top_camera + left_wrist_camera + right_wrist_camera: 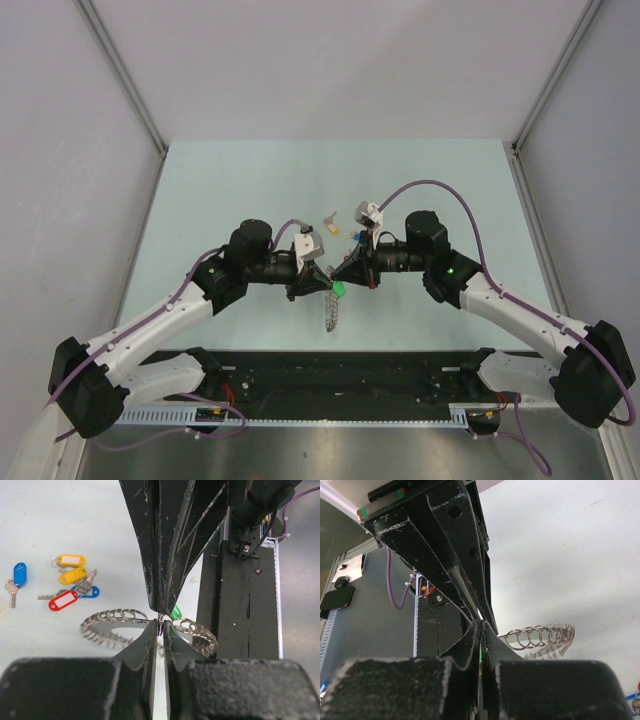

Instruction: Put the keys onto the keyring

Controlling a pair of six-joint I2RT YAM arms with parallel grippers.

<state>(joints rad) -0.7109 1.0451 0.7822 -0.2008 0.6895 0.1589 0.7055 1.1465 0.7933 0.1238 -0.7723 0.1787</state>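
Note:
My two grippers meet tip to tip above the table's middle. The keyring [114, 616], a floppy silver ring of linked loops, hangs on both sides of my left gripper [161, 626], which is shut on one of its loops. In the top view the keyring [332, 312] dangles below the left gripper [320, 282]. My right gripper [481, 626] is shut on a green-tagged key [176, 612]; only a green sliver [480, 655] shows between its jaws. Loose keys lie on the table: blue tag [20, 573], yellow tags [71, 560], red tag [62, 600].
The loose keys [345, 232] lie just behind the two wrists in the top view. A black base rail [340, 375] runs along the near edge. Grey walls and metal frame posts [125, 75] bound the pale table [250, 180].

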